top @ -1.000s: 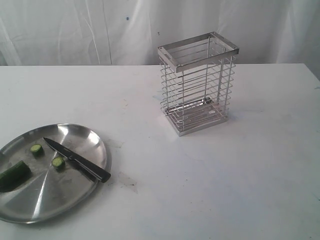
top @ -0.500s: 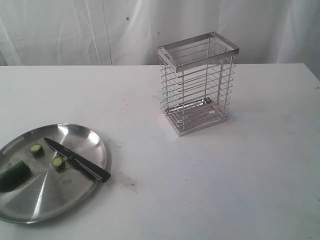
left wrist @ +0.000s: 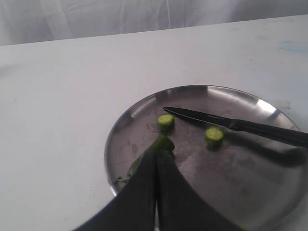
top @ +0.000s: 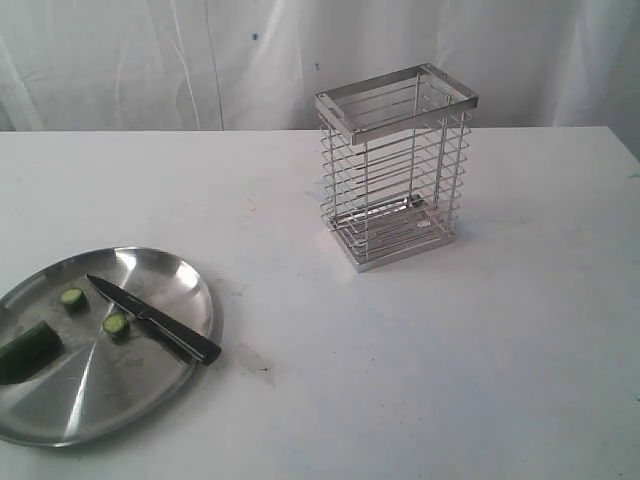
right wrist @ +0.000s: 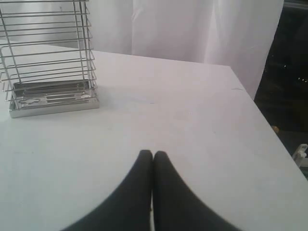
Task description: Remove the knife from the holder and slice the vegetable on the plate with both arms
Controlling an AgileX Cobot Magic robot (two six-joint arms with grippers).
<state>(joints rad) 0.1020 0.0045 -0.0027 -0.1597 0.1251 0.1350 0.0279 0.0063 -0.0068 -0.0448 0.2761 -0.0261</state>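
The left hand [left wrist: 156,159] had its two dark fingers nearly closed, its tips over the plate [left wrist: 120,139] just by the end of the vegetable [left wrist: 161,143]. The right hand [right wrist: 153,156] was closed tight and empty, poised above bare white tabletop [right wrist: 192,110], with the holder [right wrist: 48,62] standing some way beyond it.

In the exterior view neither hand showed. The plate [top: 170,270] sat at the near left of the tabletop [top: 420,360]. The knife [top: 150,318] lay flat across the plate, its blade pointing toward the plate's far rim and its black handle reaching the rim on the side toward the holder. Two small round slices [top: 72,297] rested beside the blade, both on the near side of it. The vegetable [top: 25,350] lay on the far left part of the plate, apart from the knife. The holder [top: 395,170] stood upright near the middle of the tabletop, well apart from the plate.
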